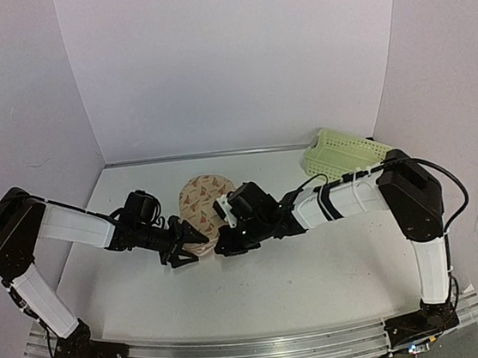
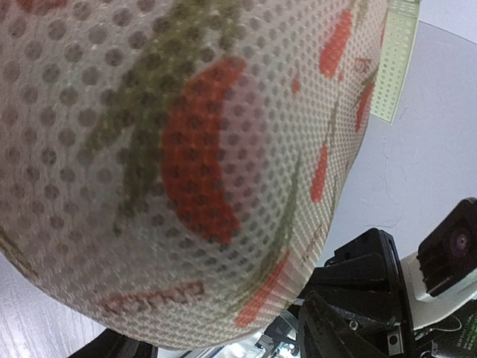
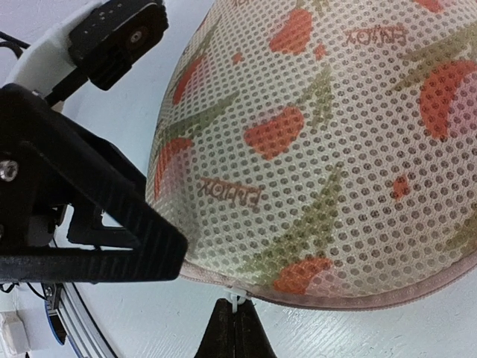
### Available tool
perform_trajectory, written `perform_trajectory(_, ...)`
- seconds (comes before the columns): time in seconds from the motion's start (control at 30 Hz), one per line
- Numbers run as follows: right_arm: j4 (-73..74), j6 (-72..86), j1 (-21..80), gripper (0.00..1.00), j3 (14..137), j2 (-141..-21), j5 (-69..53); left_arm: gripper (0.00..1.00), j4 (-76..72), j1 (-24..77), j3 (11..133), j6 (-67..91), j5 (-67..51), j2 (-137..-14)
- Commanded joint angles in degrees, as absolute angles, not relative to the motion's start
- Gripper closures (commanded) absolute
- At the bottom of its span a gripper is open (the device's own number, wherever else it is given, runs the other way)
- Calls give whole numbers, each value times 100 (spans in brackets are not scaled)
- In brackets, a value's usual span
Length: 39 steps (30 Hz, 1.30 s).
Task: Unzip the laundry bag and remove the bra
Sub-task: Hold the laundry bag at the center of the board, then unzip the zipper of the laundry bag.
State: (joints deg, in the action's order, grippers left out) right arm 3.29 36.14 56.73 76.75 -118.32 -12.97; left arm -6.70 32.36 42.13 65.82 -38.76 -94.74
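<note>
The laundry bag [image 1: 202, 199], beige mesh with orange-red leaf prints, lies mid-table between both grippers. My right gripper [image 3: 235, 332] is shut on the small white zip pull [image 3: 235, 300] at the bag's pinkish zip rim [image 3: 365, 300]; the zip looks closed along the rim that shows. My left gripper [image 1: 187, 241] is closing on the bag's near left edge, with one black finger [image 3: 112, 239] against the mesh. The bag [image 2: 186, 164] fills the left wrist view but that gripper's open fingertips show at the bottom edge. The bra is hidden; none of it shows.
A pale-green plastic basket [image 1: 344, 154] lies at the back right, and its edge shows in the left wrist view [image 2: 395, 60]. White walls enclose the table on three sides. The right gripper's black body [image 2: 358, 298] sits close beside the left one.
</note>
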Motion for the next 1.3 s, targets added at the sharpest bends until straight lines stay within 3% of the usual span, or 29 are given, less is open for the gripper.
perform_trajectory(0.0, 242, 3364, 5764, 100, 7655, -11668, -1276, 39, -905, 3252, 4435, 6575, -3771, -9587)
perform_trajectory(0.13, 246, 3252, 5811, 100, 7452, -11564, -1259, 49, -905, 3253, 4440, 6548, -3771, -9649)
perform_trajectory(0.43, 237, 2962, 5987, 100, 6991, -11222, -1131, 82, -889, 3252, 4520, 6472, -3826, -9725)
perform_trajectory(0.63, 207, 2839, 6024, 100, 6715, -10951, -1090, 99, -866, 3252, 4638, 6369, -3934, -9817)
perform_trajectory(1.27, 567, 2568, 5632, 100, 5496, -9958, -213, 100, -654, 3313, 4910, 5704, -4292, -9827)
